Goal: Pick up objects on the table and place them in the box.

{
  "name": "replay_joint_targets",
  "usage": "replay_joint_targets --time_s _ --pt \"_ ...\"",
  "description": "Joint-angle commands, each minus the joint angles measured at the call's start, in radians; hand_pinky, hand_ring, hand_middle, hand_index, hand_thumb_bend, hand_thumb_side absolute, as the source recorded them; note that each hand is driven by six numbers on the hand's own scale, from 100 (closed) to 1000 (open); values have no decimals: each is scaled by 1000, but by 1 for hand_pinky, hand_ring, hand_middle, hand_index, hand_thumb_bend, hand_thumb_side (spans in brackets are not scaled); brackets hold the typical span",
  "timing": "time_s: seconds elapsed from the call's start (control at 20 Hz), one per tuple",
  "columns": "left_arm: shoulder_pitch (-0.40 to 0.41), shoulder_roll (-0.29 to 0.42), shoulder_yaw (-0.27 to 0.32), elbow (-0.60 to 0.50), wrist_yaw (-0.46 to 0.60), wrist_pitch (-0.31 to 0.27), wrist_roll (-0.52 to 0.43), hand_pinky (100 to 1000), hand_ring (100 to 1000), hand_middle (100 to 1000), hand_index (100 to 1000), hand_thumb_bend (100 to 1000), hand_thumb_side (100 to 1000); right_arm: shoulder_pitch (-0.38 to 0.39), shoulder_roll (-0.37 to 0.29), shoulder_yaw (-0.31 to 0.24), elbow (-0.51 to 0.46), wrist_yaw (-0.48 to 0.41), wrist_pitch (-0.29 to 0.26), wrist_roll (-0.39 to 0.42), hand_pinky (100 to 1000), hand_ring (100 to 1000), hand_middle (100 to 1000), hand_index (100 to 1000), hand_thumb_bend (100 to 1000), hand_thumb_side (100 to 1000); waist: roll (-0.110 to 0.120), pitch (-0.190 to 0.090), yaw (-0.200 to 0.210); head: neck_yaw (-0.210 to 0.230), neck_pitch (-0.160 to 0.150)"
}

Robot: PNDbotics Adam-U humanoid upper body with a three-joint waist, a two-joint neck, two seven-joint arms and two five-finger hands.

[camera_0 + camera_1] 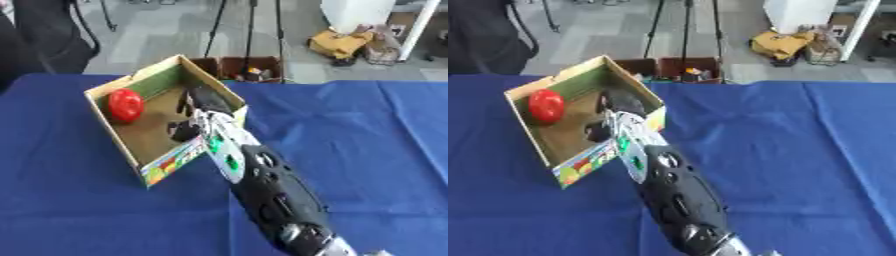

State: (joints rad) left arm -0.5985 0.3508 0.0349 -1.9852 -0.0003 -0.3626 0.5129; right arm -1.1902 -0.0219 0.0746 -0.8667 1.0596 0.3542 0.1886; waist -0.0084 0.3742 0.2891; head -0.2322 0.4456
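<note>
An open cardboard box [112,131] with a printed front flap stands on the blue tablecloth [350,130] at the left of centre. A red round object [125,104] lies inside it against the far left wall. My right arm [271,195] comes up from the bottom edge and reaches over the box's front wall. Its black hand [206,100] is inside the box, to the right of the red object and apart from it. The fingers look relaxed, the thumb [183,131] stands off to the side, and nothing shows in the hand. My left hand is out of sight.
Blue cloth stretches to the right and front of the box. Beyond the table's far edge are brown crates [248,68] on the floor, stand legs [215,25] and a yellow bag [337,44]. A black chair [44,35] is at the far left.
</note>
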Motion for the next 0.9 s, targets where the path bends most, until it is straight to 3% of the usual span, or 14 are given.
replay_joint_targets --time_s 0.05,0.35,0.9 --pt "-13 10 3 -15 1 0 -3 720 855 851 885 100 1000 -20 2 -2 -19 9 -13 7 447 549 593 716 385 218 -8 -2 1 -4 -15" --pt "-12 10 5 -15 1 1 -3 720 855 851 885 100 1000 -26 -3 -10 -65 -23 -14 -9 459 555 598 730 444 286 -6 -4 -3 -5 -19" --pt "-5 13 8 -15 -2 3 -2 721 855 851 885 100 1000 -42 -54 10 -282 -179 -51 -168 505 593 642 769 449 351 -1 -15 -13 8 -16"
